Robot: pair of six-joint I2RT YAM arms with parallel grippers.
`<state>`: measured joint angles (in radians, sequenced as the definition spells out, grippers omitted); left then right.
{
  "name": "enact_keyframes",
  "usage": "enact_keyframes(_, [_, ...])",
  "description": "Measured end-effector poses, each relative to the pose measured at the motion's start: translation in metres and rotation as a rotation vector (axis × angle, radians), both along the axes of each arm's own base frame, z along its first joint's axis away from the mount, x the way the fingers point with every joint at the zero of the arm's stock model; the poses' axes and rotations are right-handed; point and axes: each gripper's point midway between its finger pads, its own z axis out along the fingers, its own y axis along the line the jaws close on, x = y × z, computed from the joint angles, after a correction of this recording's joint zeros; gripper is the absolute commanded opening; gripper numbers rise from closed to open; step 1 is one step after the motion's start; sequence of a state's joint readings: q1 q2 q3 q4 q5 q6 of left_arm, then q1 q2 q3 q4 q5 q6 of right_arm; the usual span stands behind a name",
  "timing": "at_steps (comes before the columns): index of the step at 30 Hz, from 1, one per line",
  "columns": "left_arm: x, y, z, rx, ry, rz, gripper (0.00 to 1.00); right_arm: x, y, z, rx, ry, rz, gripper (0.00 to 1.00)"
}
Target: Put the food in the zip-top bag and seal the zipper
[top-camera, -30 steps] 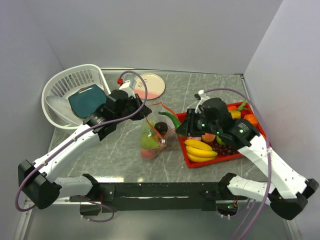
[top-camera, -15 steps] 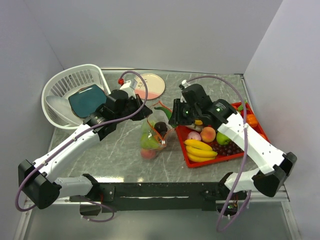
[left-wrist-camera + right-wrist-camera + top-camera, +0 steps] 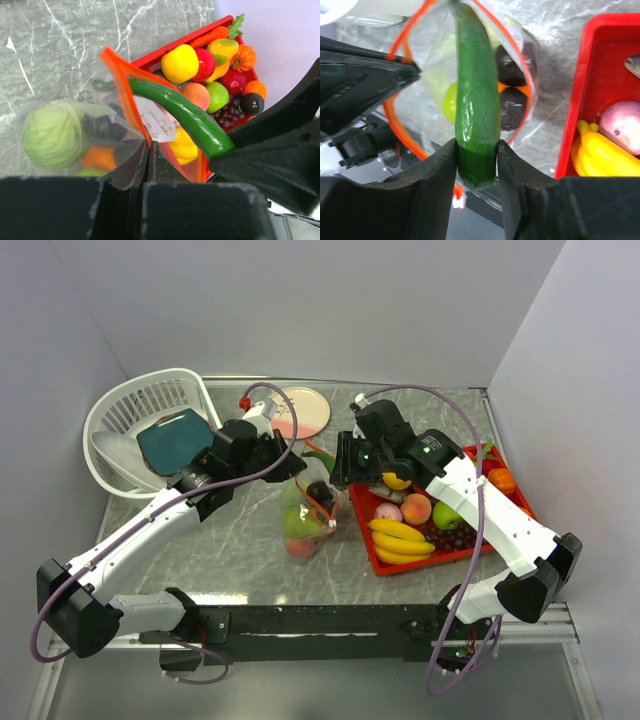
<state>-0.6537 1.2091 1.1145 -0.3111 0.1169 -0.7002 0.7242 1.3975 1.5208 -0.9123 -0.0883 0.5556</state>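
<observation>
— Where does the left arm [image 3: 150,525] go?
— It stretches from the near left corner to the middle of the table [image 3: 240,545]. The left gripper [image 3: 149,150] is pinched tight on the orange zipper [image 3: 119,85] and holds the bag [image 3: 303,518] up. A cabbage [image 3: 50,132] sits inside.
— And the right arm [image 3: 490,515]?
— It bends over and reaches left. The right gripper [image 3: 476,165] squeezes a long green chilli [image 3: 474,95], whose tip is over the bag's open mouth. More food [image 3: 415,508] lies in the red tray [image 3: 430,560] just beside the bag.
</observation>
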Motion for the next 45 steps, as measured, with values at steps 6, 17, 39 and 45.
enact_keyframes(6, [0.001, -0.002, 0.003, -0.010, -0.010, -0.001, 0.02, -0.008, 0.010, 0.003, 0.017, 0.002, 0.029, 0.55])
enact_keyframes(17, [0.001, -0.002, 0.003, -0.018, -0.001, 0.010, 0.02, -0.006, 0.011, 0.003, 0.011, -0.011, 0.003, 0.56])
enact_keyframes(39, [0.003, 0.027, 0.001, 0.008, -0.018, 0.111, 0.03, 0.023, -0.193, -0.103, -0.150, -0.028, -0.750, 0.93])
enact_keyframes(45, [0.003, 0.027, 0.001, 0.008, -0.018, 0.110, 0.04, 0.025, -0.201, -0.147, -0.200, 0.049, -0.793, 0.93])
